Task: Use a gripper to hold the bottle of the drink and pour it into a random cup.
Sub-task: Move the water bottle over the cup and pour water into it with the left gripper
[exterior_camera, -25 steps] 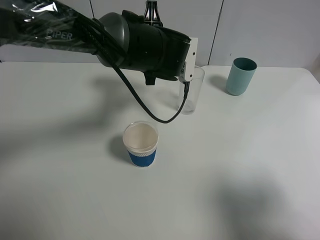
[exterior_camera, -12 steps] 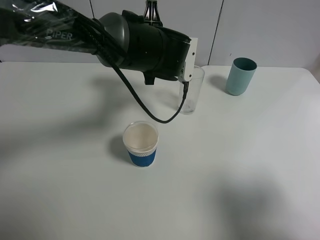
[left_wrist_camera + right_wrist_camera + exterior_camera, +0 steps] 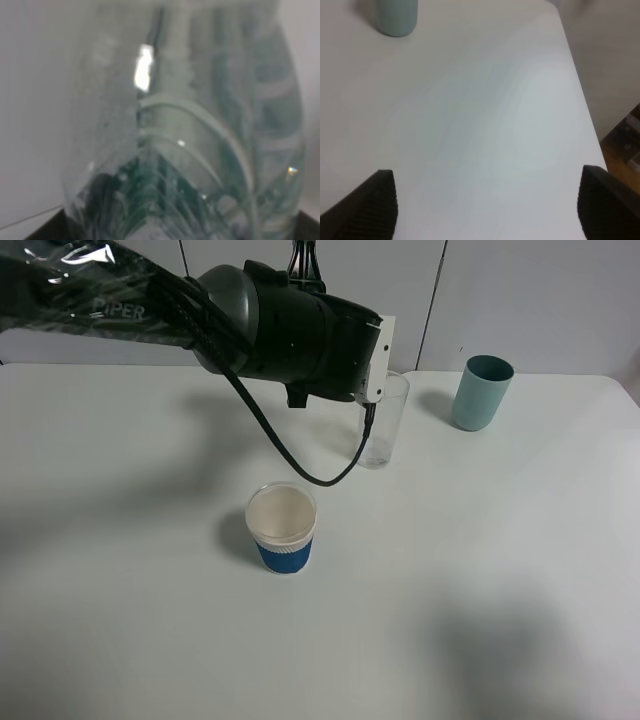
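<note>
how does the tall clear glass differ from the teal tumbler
The tall clear drinking glass is transparent; the opaque teal tumbler is not. The glass looks taller and narrower than the tumbler. The black robot arm partly covers the glass; the tumbler stands unobstructed. Both stand upright on the white table.

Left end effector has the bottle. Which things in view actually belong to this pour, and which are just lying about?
In the job: bottle of drink, gripped by the left end effector; clear glass, the cup nearest that arm.
Just lying about: paper cup with blue sleeve; teal tumbler; right end effector, open and holding nothing.
</note>
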You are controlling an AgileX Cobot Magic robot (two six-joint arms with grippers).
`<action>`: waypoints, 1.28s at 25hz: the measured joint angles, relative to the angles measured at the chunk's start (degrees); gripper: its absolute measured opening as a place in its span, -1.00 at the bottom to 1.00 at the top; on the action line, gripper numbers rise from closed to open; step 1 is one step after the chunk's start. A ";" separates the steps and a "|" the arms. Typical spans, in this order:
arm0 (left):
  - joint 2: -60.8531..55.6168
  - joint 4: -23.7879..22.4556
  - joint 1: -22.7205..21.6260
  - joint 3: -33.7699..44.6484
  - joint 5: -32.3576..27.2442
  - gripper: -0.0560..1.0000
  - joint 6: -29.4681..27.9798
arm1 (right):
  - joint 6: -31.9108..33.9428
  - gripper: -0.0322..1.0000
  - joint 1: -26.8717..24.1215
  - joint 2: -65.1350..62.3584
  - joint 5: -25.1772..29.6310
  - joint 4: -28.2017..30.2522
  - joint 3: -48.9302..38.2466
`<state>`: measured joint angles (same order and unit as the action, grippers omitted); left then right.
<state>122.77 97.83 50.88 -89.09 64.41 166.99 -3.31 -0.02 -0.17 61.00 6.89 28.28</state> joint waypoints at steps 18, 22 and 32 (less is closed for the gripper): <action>0.12 -0.26 0.00 0.00 0.16 0.06 1.74 | 0.00 0.50 0.00 0.00 0.00 0.00 0.00; 0.49 -0.38 0.00 0.00 0.34 0.06 1.86 | 0.00 0.50 0.00 0.00 0.00 0.00 0.00; 0.75 -0.38 0.00 0.00 0.56 0.06 3.11 | 0.00 0.50 0.00 0.00 0.00 0.00 0.00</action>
<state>123.52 97.45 50.88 -89.09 64.97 170.09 -3.31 -0.02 -0.17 61.00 6.89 28.28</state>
